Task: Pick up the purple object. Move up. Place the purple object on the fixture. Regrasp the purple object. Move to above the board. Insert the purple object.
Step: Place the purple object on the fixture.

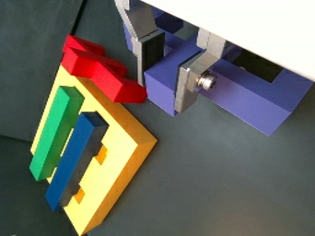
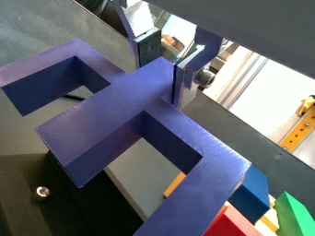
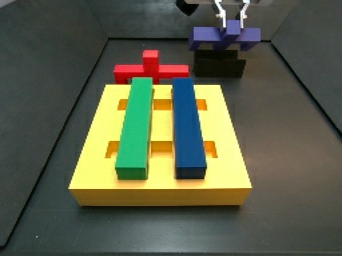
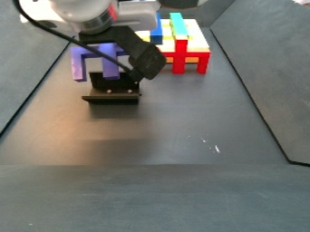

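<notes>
Two bars, green and blue, already fill slots in the board, which lies nearest me in a side view; behind its far edge sits the red cross-shaped block. Farthest back, near the far right corner of the floor, the purple object is held above the fixture. My gripper is directly over it, its jaws clamped on the raised centre post, legs pointing down. I judge the placing on the fixture is in hand; the board lies toward me from the jaws, with an open slot beside the blue bar.
</notes>
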